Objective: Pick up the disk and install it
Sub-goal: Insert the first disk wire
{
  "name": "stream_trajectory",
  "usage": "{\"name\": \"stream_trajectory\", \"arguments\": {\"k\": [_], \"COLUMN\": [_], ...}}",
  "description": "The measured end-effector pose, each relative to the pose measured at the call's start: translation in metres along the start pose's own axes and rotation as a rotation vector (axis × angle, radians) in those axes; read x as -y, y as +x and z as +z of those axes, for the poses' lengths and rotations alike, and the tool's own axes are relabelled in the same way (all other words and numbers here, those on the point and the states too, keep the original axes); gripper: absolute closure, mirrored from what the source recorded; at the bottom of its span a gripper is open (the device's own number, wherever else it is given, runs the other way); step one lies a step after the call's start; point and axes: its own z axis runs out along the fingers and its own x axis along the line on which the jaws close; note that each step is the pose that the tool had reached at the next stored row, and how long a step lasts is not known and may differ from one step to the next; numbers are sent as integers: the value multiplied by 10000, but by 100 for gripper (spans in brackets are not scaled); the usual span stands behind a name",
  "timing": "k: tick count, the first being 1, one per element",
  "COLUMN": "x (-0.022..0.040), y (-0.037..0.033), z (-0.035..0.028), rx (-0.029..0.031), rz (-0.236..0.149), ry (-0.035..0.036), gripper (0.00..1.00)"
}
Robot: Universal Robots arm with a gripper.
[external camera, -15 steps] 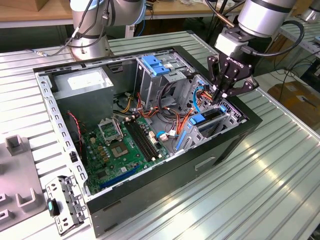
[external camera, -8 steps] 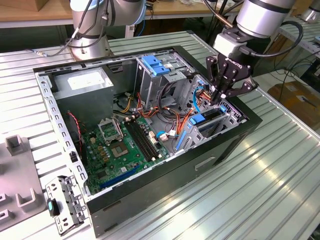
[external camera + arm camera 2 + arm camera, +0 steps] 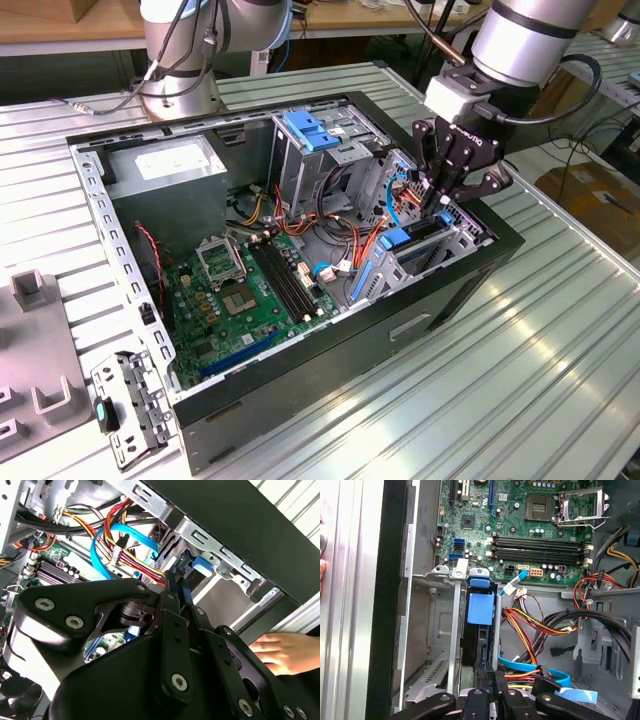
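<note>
The disk [image 3: 412, 240] stands on edge in the metal bay at the open computer case's corner on the exterior view's right, its blue carrier rail [image 3: 480, 607] facing out. In the second wrist view a blue part of the disk [image 3: 202, 564] shows just beyond the fingertips. My gripper [image 3: 440, 200] hangs right over the bay, at the disk's rear end. Its two black fingers [image 3: 175, 587] stand close together with the disk's thin dark edge between them. In the first wrist view the gripper [image 3: 492, 676] sits against the disk's dark edge, beside the orange and blue cables.
A grey power-supply box [image 3: 165, 170] fills the case's far corner. A metal drive cage with a blue latch [image 3: 315, 130] stands mid-case, and the green motherboard [image 3: 250, 290] lies below it. Cable bundles [image 3: 530, 625] run beside the bay. A person's hand [image 3: 277, 652] rests outside the case wall.
</note>
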Motion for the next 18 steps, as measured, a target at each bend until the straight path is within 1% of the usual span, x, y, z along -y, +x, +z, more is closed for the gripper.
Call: {"name": "stream_trajectory", "arguments": {"k": [2,3,5,11,18], "x": [-3,-3,-4,-4,-3], "y": [45,51,53,53,46], "z": [2,3,4,13,33], "rx": [1,1,4,20,20], "rz": [60,76,158,755,784], "ry": [-3,-3,-7,-31,-32], "gripper": [84,84,84,84,84]}}
